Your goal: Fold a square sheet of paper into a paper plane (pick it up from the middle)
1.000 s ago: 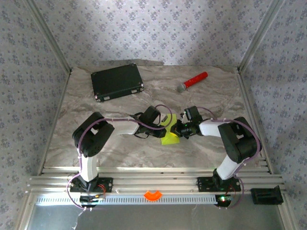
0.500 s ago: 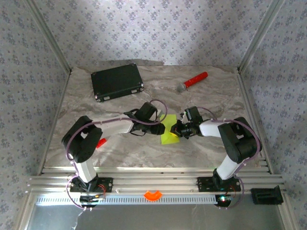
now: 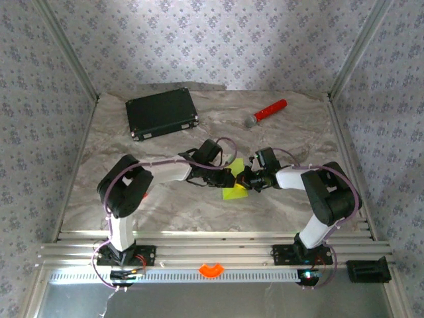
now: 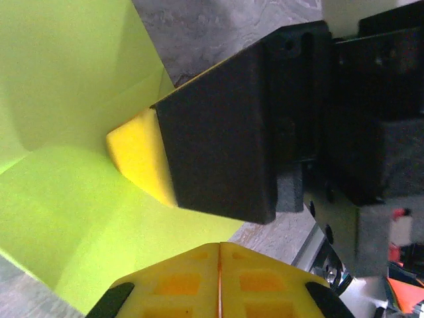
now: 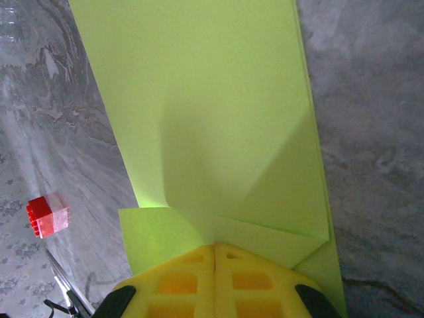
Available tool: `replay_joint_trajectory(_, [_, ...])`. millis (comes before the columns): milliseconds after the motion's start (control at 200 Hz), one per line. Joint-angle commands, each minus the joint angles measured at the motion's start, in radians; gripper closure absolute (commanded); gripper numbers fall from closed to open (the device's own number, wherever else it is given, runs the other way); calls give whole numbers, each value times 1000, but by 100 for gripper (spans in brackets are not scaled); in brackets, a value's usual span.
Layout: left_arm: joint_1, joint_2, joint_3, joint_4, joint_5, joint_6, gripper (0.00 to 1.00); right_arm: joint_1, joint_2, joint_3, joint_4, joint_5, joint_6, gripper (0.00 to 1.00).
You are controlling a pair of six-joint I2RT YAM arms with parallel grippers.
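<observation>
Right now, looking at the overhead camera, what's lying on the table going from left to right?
black case → lime-green paper → red-handled microphone

This is a robotics lab test cell rather than a home. The pale floral-print wall panels (image 3: 218, 40) are flat sheets set between bare aluminium corner posts (image 3: 69, 54). The grey marble-patterned bench (image 3: 165, 212) ends at its near edge in slotted aluminium rails (image 3: 218, 250), and two black-and-white jointed robot arms (image 3: 126, 192) are bolted side by side to those rails.
</observation>
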Motion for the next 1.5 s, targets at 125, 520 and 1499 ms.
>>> replay_joint_trajectory(125, [2,64,43,-41,36,-4,91,-3,46,-52,-128,75,-9,100])
replay_joint_trajectory(520, [3,92,-15,-38,23,-1,91,-8,40,-58,-128,73,-12,100])
replay_joint_trajectory(1499, [-18,45,-51,-145,-24,98,91,-29,26,-69,-142,72,-21,100])
